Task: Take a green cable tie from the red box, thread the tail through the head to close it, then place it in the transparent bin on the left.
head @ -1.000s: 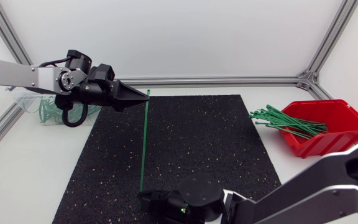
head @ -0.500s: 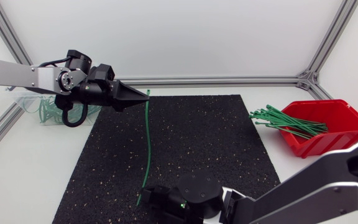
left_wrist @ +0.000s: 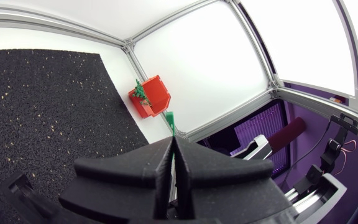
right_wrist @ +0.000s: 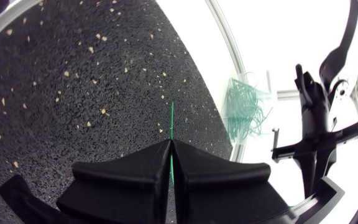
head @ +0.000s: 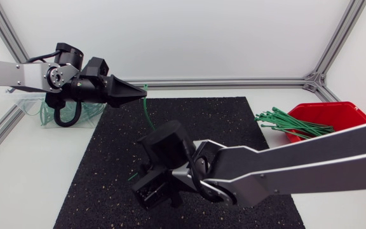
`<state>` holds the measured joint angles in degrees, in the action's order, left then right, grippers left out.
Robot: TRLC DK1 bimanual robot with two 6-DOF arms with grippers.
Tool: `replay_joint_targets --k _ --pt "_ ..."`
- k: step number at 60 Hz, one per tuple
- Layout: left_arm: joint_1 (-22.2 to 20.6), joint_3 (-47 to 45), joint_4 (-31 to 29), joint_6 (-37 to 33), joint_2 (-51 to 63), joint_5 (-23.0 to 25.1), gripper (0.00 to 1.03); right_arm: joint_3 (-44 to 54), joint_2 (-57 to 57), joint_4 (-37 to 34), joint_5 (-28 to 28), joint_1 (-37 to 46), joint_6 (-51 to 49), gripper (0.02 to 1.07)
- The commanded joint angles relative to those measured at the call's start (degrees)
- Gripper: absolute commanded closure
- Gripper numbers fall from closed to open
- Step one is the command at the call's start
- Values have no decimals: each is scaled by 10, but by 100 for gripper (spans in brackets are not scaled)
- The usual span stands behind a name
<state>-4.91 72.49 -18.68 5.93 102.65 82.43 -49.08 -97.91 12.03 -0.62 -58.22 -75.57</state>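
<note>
The thin green tie [head: 147,114] bows above the speckled black mat [head: 234,127]. The left end effector [head: 142,94] clenches one end and the right end effector [right_wrist: 170,144] the other, wedge fingers pressed tight. A second ago the tie ran straight; the right arm has since swung up leftward.

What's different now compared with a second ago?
The right gripper, shut on the lower end of the cable tie, moved from the near edge of the mat up toward the left gripper, bending the straight tie. The left gripper shifted slightly and kept its end. The red box and transparent bin stayed put.
</note>
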Motion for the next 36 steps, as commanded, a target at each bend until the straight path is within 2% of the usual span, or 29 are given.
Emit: replay_joint_targets --k 1,3,12,19,23,27,30,36 --pt "1 -24 -8 -9 -32 3 100 -42 20 -75 -18 13 108 102" --pt "-1 -29 -9 -9 -44 0 100 -66 22 -127 -34 19 148 102" --pt "-14 -37 -25 -7 -90 -19 100 -107 50 -254 -94 32 246 102" --pt "-41 -36 -45 -1 -118 -38 100 -141 70 -343 -149 53 325 102" --pt "-57 -35 -51 1 -127 -48 100 -171 68 -417 -173 69 370 102" --pt "-78 -32 -51 13 -137 -65 100 -190 69 -480 -207 86 396 102" --pt "-93 -31 -51 24 -141 -70 100 -209 72 -553 -225 90 397 102" --pt "-123 -28 -51 42 -148 -91 100 -221 93 -624 -255 103 409 102"
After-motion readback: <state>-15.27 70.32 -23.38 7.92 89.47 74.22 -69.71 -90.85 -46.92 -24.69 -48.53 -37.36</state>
